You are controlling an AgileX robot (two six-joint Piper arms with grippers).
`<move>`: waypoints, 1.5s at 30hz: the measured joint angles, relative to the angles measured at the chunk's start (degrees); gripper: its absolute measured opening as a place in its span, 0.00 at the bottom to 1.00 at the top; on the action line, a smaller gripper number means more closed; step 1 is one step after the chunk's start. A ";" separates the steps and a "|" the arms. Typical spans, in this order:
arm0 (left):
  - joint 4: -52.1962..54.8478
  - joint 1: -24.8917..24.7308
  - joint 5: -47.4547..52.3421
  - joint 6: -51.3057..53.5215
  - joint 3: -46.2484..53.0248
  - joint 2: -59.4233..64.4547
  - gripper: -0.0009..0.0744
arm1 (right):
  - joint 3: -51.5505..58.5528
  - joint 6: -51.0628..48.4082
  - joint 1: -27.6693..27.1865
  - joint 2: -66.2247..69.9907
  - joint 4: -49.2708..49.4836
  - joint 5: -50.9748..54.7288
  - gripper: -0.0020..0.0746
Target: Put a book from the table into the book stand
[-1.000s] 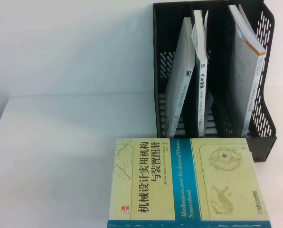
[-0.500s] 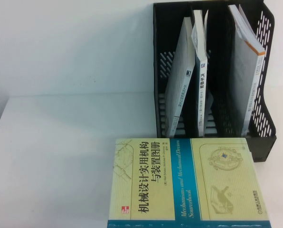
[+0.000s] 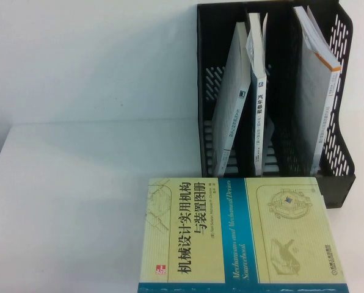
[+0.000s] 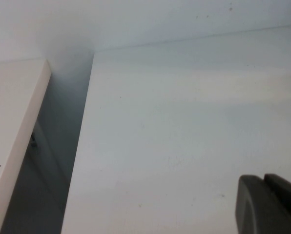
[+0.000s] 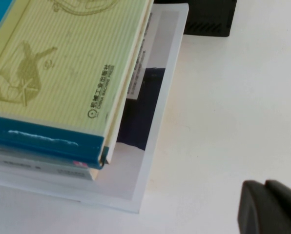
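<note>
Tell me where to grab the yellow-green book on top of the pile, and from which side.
Probably grip the yellow-green book by its right-hand page edge, coming in from the robot's right. It lies flat on top of a pile, and the pile beneath sticks out past that edge. The right pincer sits shut over the bare table just beside it; the left pincer, also shut, sees only table.

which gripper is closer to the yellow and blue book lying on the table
Right. The right gripper sits shut just off the yellow and blue book; the left gripper, shut, sees only bare white table.
</note>
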 joint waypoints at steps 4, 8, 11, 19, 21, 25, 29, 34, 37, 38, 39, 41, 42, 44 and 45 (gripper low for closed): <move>0.00 0.00 0.00 0.00 0.00 0.00 0.01 | 0.00 0.00 0.00 0.00 0.00 0.00 0.03; 0.00 0.00 0.00 0.00 0.00 0.00 0.01 | 0.00 0.00 0.00 0.00 0.00 0.00 0.03; 0.00 0.00 0.00 0.00 0.00 0.00 0.01 | 0.00 0.00 0.00 0.00 0.00 0.00 0.02; 0.00 0.00 0.00 0.00 0.00 0.00 0.01 | 0.37 0.00 0.00 -0.32 -0.11 -0.23 0.02; -0.48 0.00 0.02 0.00 0.00 0.00 0.01 | 1.91 0.00 -0.68 -2.34 -0.83 -1.63 0.02; -0.14 0.00 0.14 0.00 -0.04 0.00 0.01 | 7.65 0.93 -3.89 -9.74 -0.26 -8.66 0.02; -0.14 0.00 0.25 0.00 -0.13 0.00 0.01 | 15.49 1.53 -6.12 -17.68 1.86 -20.55 0.02; -0.14 0.00 0.34 0.00 -0.13 0.00 0.01 | 19.34 1.53 -7.89 -24.73 -0.19 -22.13 0.02; -0.14 0.00 0.34 0.00 -0.13 0.00 0.01 | 19.39 3.03 -8.14 -26.58 -4.06 -18.61 0.02; -0.14 0.00 0.34 0.00 -0.13 0.00 0.01 | 19.39 4.29 -8.14 -27.01 -5.11 -17.77 0.02; -0.14 0.00 0.37 0.00 -0.13 0.00 0.01 | 19.39 6.51 -8.14 -27.14 -5.73 -17.44 0.02; -0.14 0.00 0.37 0.00 -0.13 0.00 0.01 | 19.39 12.34 -8.14 -27.49 -7.46 -16.86 0.02; -0.14 0.00 0.47 0.00 -0.13 0.00 0.01 | 19.39 15.60 -8.14 -27.49 -8.62 -16.70 0.02; -0.14 0.00 0.47 0.00 -0.13 0.00 0.01 | 19.28 19.74 -8.14 -27.49 -11.27 -16.57 0.02; -0.14 0.00 0.47 0.00 -0.13 0.00 0.01 | 19.28 20.71 -8.14 -27.49 -12.44 -16.42 0.02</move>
